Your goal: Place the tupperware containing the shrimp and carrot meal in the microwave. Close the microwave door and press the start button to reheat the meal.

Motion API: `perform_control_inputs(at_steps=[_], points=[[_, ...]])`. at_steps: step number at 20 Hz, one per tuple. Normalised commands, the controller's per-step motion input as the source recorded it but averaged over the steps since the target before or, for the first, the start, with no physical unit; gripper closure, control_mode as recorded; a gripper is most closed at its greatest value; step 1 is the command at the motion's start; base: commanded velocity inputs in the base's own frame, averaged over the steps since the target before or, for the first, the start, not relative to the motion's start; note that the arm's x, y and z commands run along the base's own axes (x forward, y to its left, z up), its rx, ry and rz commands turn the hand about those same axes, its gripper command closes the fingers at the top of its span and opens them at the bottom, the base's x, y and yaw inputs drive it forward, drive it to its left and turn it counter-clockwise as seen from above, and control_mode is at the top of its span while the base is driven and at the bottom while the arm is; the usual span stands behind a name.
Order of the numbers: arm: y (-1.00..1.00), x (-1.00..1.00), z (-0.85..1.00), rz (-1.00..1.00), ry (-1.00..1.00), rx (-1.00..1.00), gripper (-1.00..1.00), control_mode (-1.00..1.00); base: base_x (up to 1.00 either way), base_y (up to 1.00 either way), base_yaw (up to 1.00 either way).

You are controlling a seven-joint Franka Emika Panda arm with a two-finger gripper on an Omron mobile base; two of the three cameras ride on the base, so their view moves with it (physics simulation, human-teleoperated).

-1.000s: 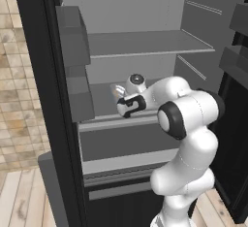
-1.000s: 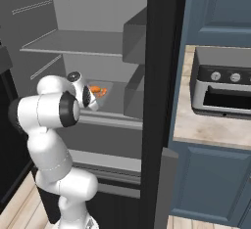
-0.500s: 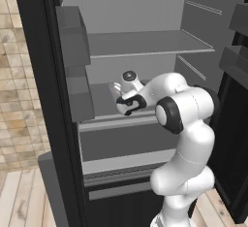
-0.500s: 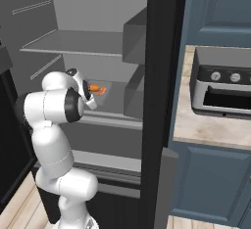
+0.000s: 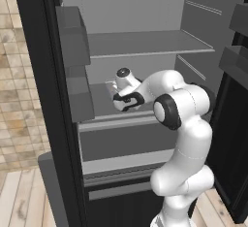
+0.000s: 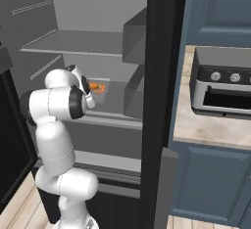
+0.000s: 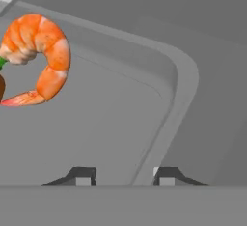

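I have the gripper [image 7: 124, 174] low over the tupperware [image 7: 181, 82] on the middle fridge shelf [image 5: 145, 44], one fingertip [image 7: 82, 174] inside the raised rim and the other outside it, jaws partly drawn in around the wall; whether they already pinch it I cannot tell. To do this well I should close squarely on the rim near its rounded corner, then lift level so the shrimp [image 7: 41, 56] stays put. The rim under the fingers runs away from me, slanting up towards the corner; the tray's long axis I cannot judge from here
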Motion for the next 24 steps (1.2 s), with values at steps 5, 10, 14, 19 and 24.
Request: perform_control_inputs(at_steps=[5,10,14,19,24], points=[[-0.02,-0.05,0.00,0.00,0.00,0.00,1.00,-1.00,0.00,0.00,0.00],[-0.28,-0.70,0.02,-0.08,-0.01,0.00,1.00,-1.00,0.00,0.00,0.00],[-0.51,-1.00,0.16,-0.02,0.00,0.00,1.00,-1.00,0.00,0.00,0.00],[-0.37,-1.00,0.40,0.02,0.00,0.00,1.00,-1.00,0.00,0.00,0.00],[-0.18,-1.00,0.42,0.09,0.00,-0.03,1.00,-1.00,0.00,0.00,0.00]])
